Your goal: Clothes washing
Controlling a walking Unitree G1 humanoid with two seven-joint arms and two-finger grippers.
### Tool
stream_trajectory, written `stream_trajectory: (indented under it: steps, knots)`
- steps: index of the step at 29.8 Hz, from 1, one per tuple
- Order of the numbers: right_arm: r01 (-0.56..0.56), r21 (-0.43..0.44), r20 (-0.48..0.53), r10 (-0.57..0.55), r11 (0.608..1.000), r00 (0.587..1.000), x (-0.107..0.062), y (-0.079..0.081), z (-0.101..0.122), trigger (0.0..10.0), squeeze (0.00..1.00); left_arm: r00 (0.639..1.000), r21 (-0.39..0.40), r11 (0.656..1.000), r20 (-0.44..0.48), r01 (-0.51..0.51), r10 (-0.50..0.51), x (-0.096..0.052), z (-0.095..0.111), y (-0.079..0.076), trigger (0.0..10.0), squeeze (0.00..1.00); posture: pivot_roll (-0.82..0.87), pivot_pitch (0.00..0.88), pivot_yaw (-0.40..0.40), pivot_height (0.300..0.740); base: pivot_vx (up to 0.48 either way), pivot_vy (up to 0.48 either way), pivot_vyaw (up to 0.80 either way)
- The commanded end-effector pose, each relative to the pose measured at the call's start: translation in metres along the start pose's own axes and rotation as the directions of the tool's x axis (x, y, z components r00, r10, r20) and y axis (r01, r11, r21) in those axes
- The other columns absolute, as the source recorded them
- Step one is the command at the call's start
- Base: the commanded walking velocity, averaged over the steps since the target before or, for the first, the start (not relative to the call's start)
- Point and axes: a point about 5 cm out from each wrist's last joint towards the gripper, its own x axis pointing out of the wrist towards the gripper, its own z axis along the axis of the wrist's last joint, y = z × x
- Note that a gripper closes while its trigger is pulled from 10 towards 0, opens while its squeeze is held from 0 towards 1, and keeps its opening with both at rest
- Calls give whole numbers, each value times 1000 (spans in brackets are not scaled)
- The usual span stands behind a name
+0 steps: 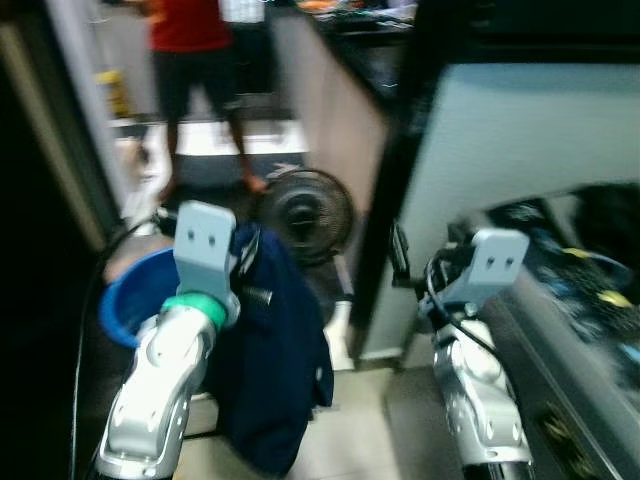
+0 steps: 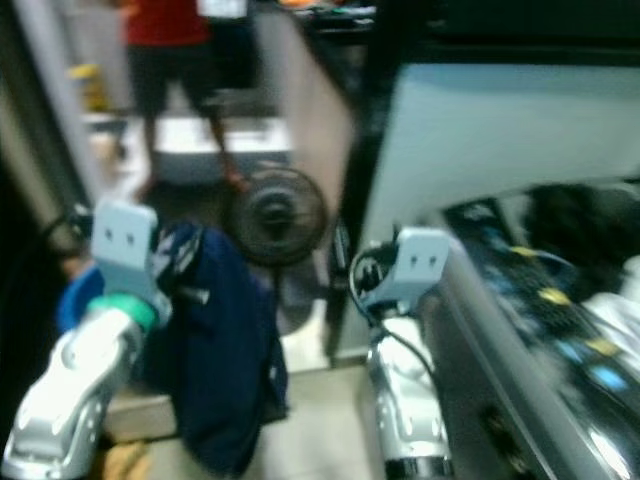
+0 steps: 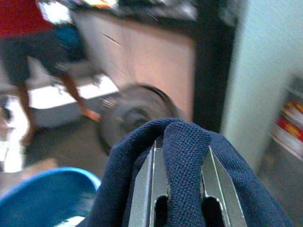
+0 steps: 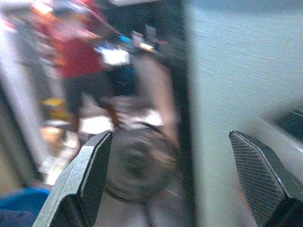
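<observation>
A dark navy garment (image 1: 270,370) hangs from my left gripper (image 3: 182,156), which is shut on it; the cloth drapes over both fingers (image 3: 147,189) and falls toward the floor. Just behind it, low on the left, sits a blue wash basin (image 1: 135,295). My right gripper (image 4: 170,137) is open and empty, held up beside the washing machine (image 1: 580,400) on the right. The machine's dark top with coloured markings (image 1: 590,280) is blurred.
A round floor fan (image 1: 303,213) stands on the floor straight ahead. A person in a red shirt and dark shorts (image 1: 190,60) stands farther back in the passage. A pale grey panel (image 1: 500,130) and a dark post (image 1: 400,180) rise on the right.
</observation>
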Motion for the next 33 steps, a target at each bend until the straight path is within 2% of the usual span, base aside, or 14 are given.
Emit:
stream_trajectory:
  steps: [1, 4, 9, 12, 15, 18, 20, 21, 22, 23, 24, 25, 26, 33]
  knots:
    - [4, -6, -69, -4, 1000, 998, -10, -2, -18, 10000, 0, 1000, 11, 1000, 21, 13, -13, -1, 1, -4, 10000, 0, 40, 23, 29, 728, 0, 0, -800]
    - [7, 5, -75, -6, 1000, 997, -11, -1, -19, 10000, 0, 1000, 11, 1000, 26, 14, -14, -1, 2, -4, 10000, 0, 42, 25, 29, 728, 0, 0, -800]
    - [-5, 31, -18, 6, 999, 1000, -2, 5, -5, 10000, 0, 998, 43, 999, 67, 9, -12, 2, 13, -2, 10000, 0, 42, 25, 33, 728, 0, 0, -800]
    - [-40, 117, 126, 25, 992, 992, 11, 11, 27, 10000, 0, 989, 90, 996, 151, -5, -9, 4, 30, 1, 10000, 0, 47, 23, 41, 728, 0, 0, -800]
    - [-98, 152, 296, 49, 984, 954, 23, 17, 71, 10000, 0, 969, 146, 989, 245, 3, -39, 5, 52, 0, 10000, 0, 49, 23, 45, 728, 0, 0, -800]
    - [-106, 152, 322, 52, 983, 945, 24, 18, 77, 10000, 0, 964, 159, 987, 261, 9, -51, 5, 56, -1, 10000, 0, 49, 23, 45, 728, 0, 0, -800]
    - [-138, 121, 446, 71, 983, 892, 35, 22, 115, 10000, 0, 929, 165, 986, 368, -23, -40, 10, 89, 6, 10000, 0, 49, 23, 46, 728, 0, 0, -800]
    - [-138, 121, 446, 71, 983, 892, 35, 22, 115, 10000, 0, 929, 165, 986, 368, -23, -40, 10, 89, 6, 10000, 0, 49, 23, 46, 728, 0, 0, -800]
    - [-149, 111, 489, 77, 983, 869, 38, 24, 129, 10000, 0, 911, 147, 988, 413, -48, -17, 12, 105, 12, 10000, 0, 50, 20, 48, 728, 0, 0, -800]
    - [-149, 111, 489, 77, 983, 869, 38, 24, 129, 10000, 0, 911, 147, 988, 413, -48, -17, 12, 105, 12, 10000, 0, 50, 20, 48, 728, 0, 0, -800]
    - [-157, 107, 516, 80, 982, 853, 40, 26, 138, 10000, 0, 894, 119, 990, 448, -74, 13, 13, 118, 21, 10000, 0, 54, 18, 47, 728, 0, 0, -800]
    - [-157, 107, 516, 80, 982, 853, 40, 26, 138, 10000, 0, 894, 119, 990, 448, -74, 13, 13, 118, 21, 10000, 0, 54, 18, 47, 728, 0, 0, -800]
    - [-159, 108, 524, 80, 981, 848, 41, 26, 140, 10000, 0, 886, 98, 991, 462, -90, 35, 14, 126, 27, 10000, 0, 54, 18, 47, 728, 0, 0, -800]
    - [-153, 122, 497, 73, 981, 865, 40, 25, 135, 10000, 0, 887, 87, 990, 458, -109, 57, 14, 127, 31, 10000, 0, 57, 15, 44, 728, 0, 0, -800]
